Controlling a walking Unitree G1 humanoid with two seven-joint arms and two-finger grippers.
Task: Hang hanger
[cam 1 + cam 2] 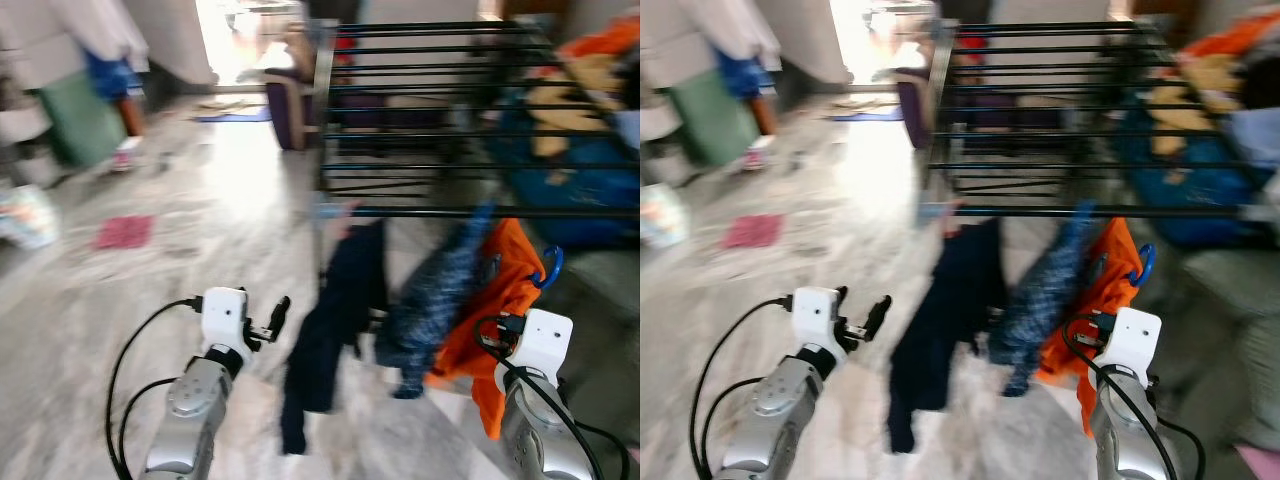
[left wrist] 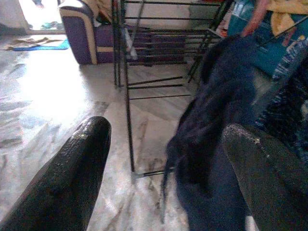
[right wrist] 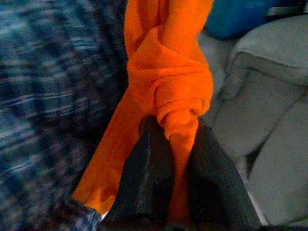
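A pale marble floor (image 1: 230,200) runs back to a bright doorway, with a black drying rack (image 1: 440,120) on the right. The left hand (image 1: 272,322) hovers released beside a dark navy garment (image 1: 335,320) hanging off the rack's front bar. Next hang a blue plaid garment (image 1: 440,295) and an orange garment (image 1: 500,290) on a blue hanger (image 1: 552,268). The right wrist view shows the right hand (image 3: 175,159) clenched on the bunched orange cloth.

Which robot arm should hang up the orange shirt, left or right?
Probably the right. The right gripper is already pinched on the orange shirt with its blue hanger under the drying rack. The left gripper is open beside the dark garment.
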